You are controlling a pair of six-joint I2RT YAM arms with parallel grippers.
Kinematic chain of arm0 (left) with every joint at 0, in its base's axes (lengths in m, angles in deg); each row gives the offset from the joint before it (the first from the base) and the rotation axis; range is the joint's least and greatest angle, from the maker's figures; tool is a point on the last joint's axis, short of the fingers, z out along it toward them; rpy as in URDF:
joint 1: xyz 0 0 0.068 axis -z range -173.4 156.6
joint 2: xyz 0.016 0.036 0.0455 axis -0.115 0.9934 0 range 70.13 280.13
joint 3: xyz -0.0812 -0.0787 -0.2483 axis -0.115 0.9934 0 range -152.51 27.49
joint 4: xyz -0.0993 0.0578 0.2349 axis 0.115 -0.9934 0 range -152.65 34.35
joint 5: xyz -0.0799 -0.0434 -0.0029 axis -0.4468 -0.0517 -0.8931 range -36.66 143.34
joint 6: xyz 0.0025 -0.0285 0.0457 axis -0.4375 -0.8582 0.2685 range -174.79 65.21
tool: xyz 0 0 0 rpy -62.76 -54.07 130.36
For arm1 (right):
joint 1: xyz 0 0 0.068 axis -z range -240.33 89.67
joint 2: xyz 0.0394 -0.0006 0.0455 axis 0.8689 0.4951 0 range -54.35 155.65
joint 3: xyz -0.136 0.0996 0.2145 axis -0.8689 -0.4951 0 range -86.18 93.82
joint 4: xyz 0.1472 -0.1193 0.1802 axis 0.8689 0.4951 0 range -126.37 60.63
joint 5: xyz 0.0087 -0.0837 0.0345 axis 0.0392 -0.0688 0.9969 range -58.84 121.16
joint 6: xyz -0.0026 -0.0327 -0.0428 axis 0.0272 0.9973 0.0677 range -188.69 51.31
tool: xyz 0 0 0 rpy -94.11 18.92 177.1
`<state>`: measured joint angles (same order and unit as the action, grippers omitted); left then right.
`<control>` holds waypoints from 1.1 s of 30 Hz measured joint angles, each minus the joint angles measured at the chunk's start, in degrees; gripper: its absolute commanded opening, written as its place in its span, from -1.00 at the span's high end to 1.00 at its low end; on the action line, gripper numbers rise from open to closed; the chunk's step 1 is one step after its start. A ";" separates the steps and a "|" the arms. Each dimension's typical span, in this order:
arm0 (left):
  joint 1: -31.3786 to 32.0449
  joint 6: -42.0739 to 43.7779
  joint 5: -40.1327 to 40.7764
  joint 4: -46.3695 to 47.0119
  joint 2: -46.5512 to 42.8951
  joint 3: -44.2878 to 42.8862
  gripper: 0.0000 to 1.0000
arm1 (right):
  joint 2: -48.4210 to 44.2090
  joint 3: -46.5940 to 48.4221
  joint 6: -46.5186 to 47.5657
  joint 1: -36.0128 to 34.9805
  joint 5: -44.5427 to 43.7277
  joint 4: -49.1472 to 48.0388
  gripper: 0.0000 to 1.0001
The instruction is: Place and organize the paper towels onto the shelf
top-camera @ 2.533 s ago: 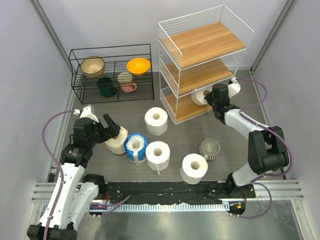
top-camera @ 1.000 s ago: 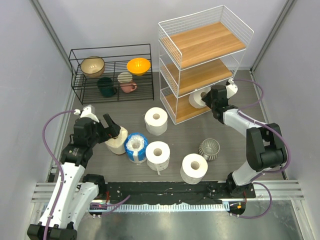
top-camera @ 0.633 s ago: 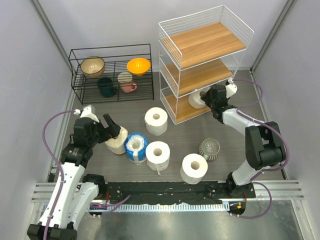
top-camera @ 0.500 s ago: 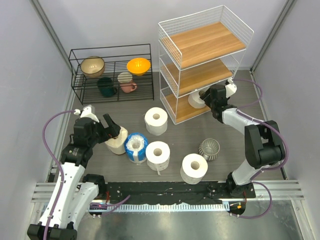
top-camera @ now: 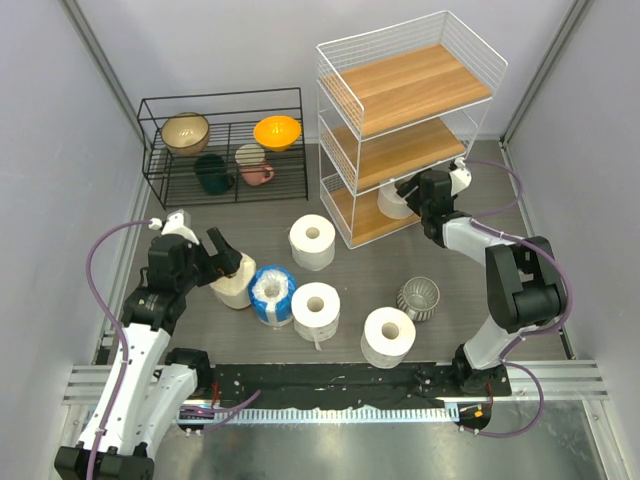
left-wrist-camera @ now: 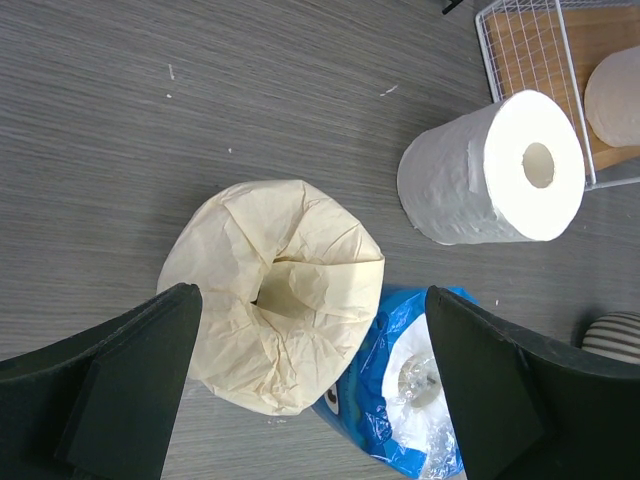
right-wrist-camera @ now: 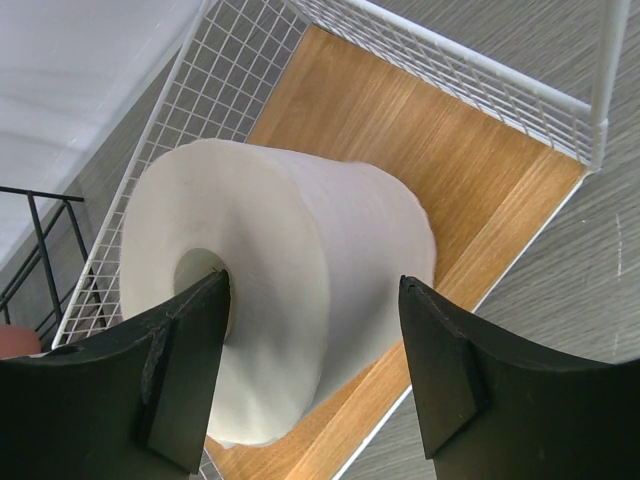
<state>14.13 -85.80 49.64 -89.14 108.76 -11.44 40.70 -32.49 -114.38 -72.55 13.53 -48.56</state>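
Note:
The shelf stands at the back right. One white paper towel roll stands upright on the bottom board. My right gripper is open around it, the left finger by the core end and the right finger clear of the roll. Left of centre on the table, my left gripper hangs open over the upright cream-beige roll. The blue-wrapped roll touches the cream one. Three white rolls stand on the table.
A grey ribbed cup stands between the front white roll and the right arm. A low black wire rack with bowls and cups sits at the back left. Grey walls close in both sides.
My right jaws have widened and let go of the white roll, which now rests on the bottom board. The right arm reached slightly further in. The left arm has not moved.

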 measured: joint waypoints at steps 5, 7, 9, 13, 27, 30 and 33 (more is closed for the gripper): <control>0.00 0.02 -0.02 -0.02 0.02 0.00 -1.00 | 0.48 -1.68 -0.87 0.15 0.92 -3.45 -0.45; 0.00 0.02 -0.02 -0.02 0.02 0.00 -0.99 | 0.79 -2.08 -1.16 0.42 1.38 -4.72 -0.45; 0.00 0.02 -0.02 0.00 0.02 0.00 -0.99 | 0.98 -2.60 -1.25 0.52 1.79 -6.25 -0.45; 0.00 0.02 -0.02 -0.02 0.07 0.00 -0.99 | 1.01 -4.15 -1.27 0.68 2.86 -9.42 -0.48; 0.00 0.02 -0.07 -0.02 0.15 0.00 -0.99 | -2.64 -13.99 -1.22 1.53 8.68 -24.06 -0.52; 0.00 0.02 -0.07 0.00 0.15 0.00 -1.00 | -3.85 -14.64 -1.22 1.75 9.44 -25.33 -0.52; 0.00 0.02 -0.09 0.00 0.15 0.00 -0.99 | -5.03 -14.91 -1.33 2.08 10.19 -25.94 -0.52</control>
<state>14.13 -85.78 49.55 -89.14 108.92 -11.44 35.67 -47.40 -115.71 -70.48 23.72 -74.50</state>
